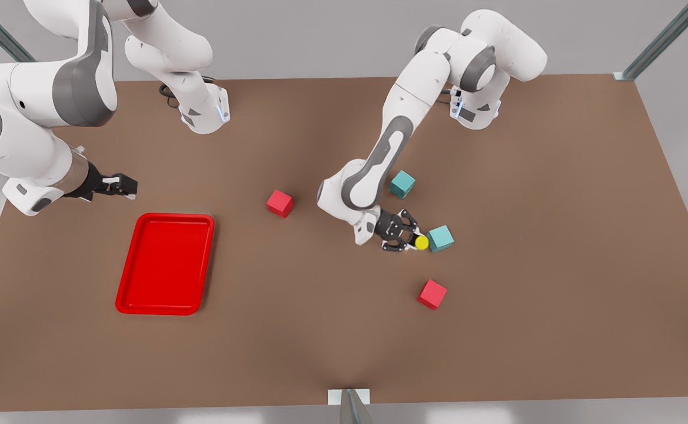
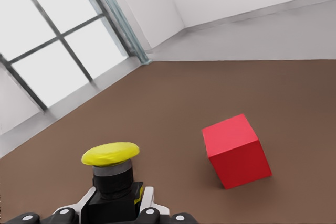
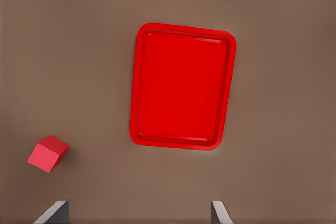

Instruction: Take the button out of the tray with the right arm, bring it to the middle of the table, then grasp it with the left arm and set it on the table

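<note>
A: Yellow-capped button (image 1: pixel 421 242) sat in the left gripper (image 1: pixel 409 238), right of table centre in the front view. Fingers (image 2: pixel 148 214) were clamped on its dark base, cap sticking out past the tips.

B: Touching anything else?

A: Cap was just beside a teal cube (image 1: pixel 440 238), contact unclear. Second teal cube (image 1: pixel 402 184) lay behind the arm, one red cube (image 1: pixel 432 294) nearer the camera, another red cube (image 1: pixel 279 203) toward centre. Whether the base was on the table (image 1: pixel 555 247) or just above it, couldn't tell.

B: Right side?

A: Right gripper (image 1: pixel 121 185) hung above the table beyond the tray's far end, at the front view's left. Its wrist camera looked straight down on the tray (image 3: pixel 181 86). Fingers (image 3: pixel 51 213) stood wide apart, nothing between them.

B: Tray contents?

A: Just bare red floor.
</note>
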